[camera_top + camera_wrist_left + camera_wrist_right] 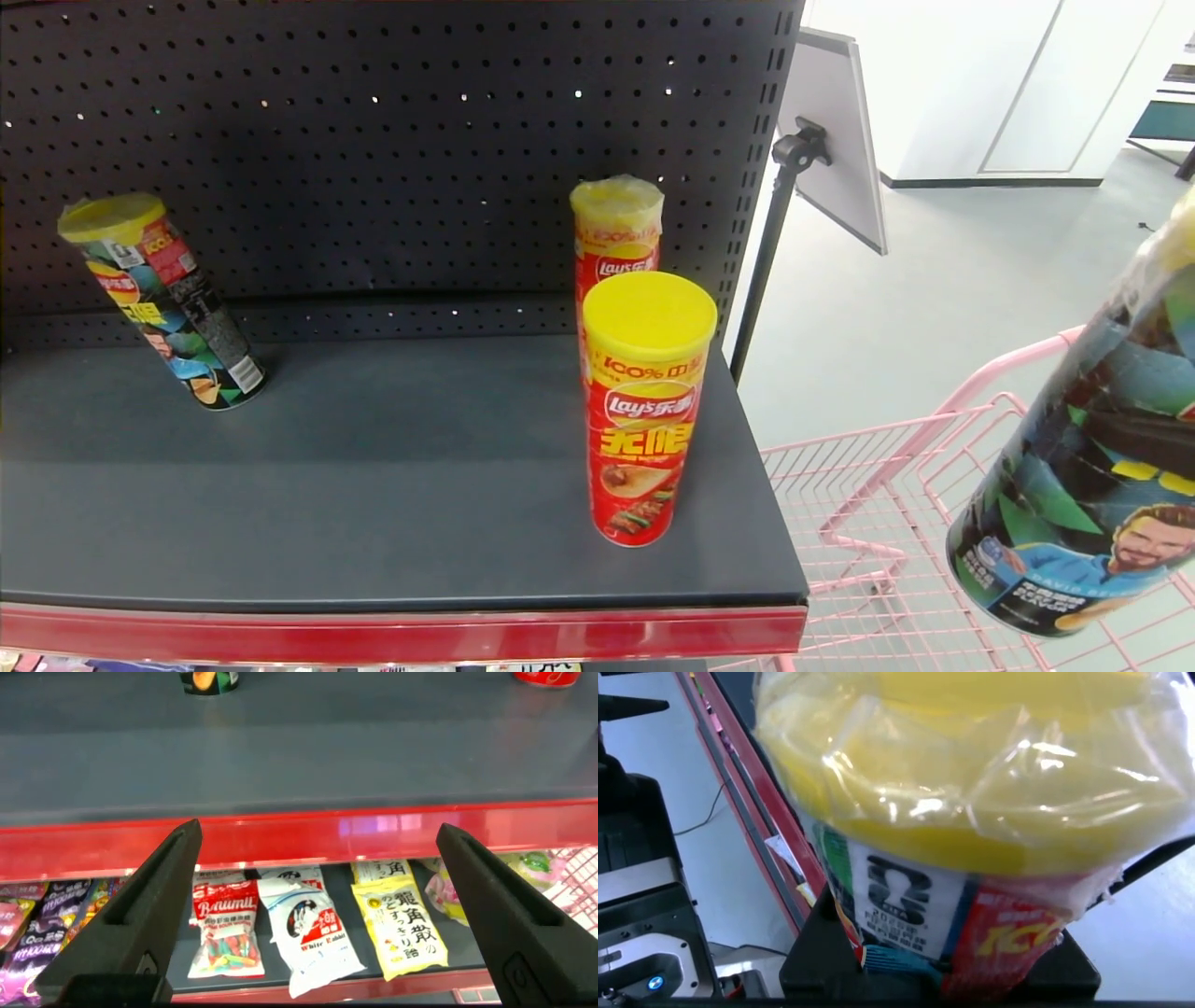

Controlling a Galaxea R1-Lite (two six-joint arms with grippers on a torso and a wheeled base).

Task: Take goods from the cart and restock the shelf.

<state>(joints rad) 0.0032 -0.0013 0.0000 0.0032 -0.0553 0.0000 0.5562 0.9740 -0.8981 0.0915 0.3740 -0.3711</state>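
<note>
Roughly midway, as I judge it. Shelf (373, 467) already carries three chip cans. A dark-patterned can (163, 299) sits at the left rear near the pegboard (373, 140). A front red can (644, 411) stands toward the right end, with a rear red can (616, 233) just behind it, plastic wrap over its lid. Wide bare stretch between the dark one and the red pair, so room for more.

Fourth item, the held can (1083, 448), also dark-patterned, is in the air at the right. It is tilted, above the pink cart (1008, 366), off the shelf's right end, base lower and nearer the shelf than the lid. Not yet placed. Cannot tell how many goods remain in the cart.

Right claw (938, 961): black body shows under the can, fingers mostly covered by it. The can has no other support, so I read the claw as pinching it around the body, wrapped yellow lid toward the wrist camera. Arm is up at the cart side, beside the shelf.

Left claw (318, 915): fingers (140, 915) spread wide, nothing between them. It is low in front of the shelf's red front edge (299, 831), with snack bags (299, 933) on the lower shelf beyond.

Left to do: carry the held can over and set it upright in the gap.
</note>
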